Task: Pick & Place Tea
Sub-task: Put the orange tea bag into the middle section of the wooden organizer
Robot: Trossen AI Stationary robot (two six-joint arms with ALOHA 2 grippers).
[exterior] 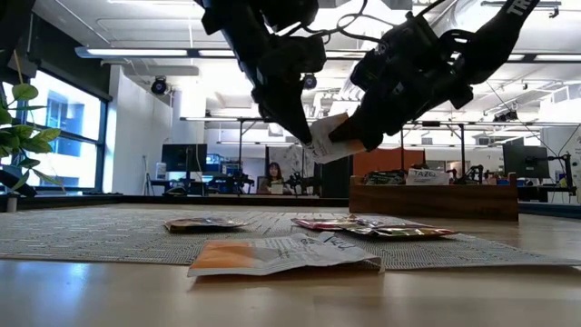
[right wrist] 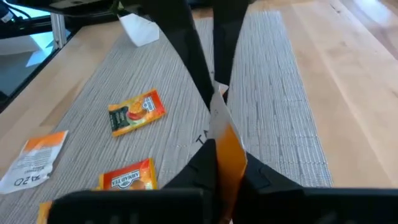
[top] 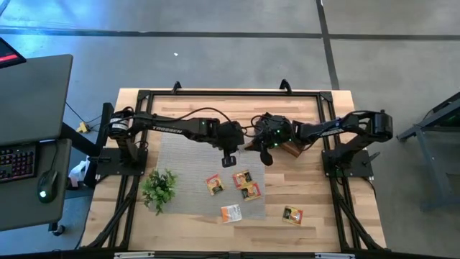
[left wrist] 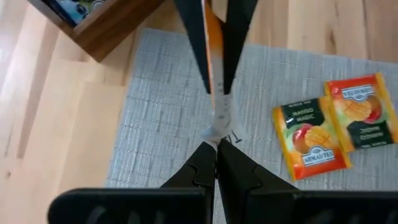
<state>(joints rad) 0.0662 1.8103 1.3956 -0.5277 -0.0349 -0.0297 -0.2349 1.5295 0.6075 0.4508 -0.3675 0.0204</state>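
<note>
Items before me, apart from my work:

- Grey woven mat (top: 194,180), flat across the middle of the wooden table (top: 323,223).
- Green plant, standing at the mat's left edge.
- Wooden box (exterior: 434,200), standing off the mat's far right corner, its contents unclear.
- Black desk (top: 29,144), left of the table, carrying a keyboard (top: 18,162) and a mouse (top: 47,185).
- Person (exterior: 272,178), seated far back in the room.

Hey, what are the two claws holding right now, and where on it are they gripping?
Both hold one orange-and-white tea sachet in mid-air above the mat: the left claw pinches one end, the right claw the opposite end.
</note>
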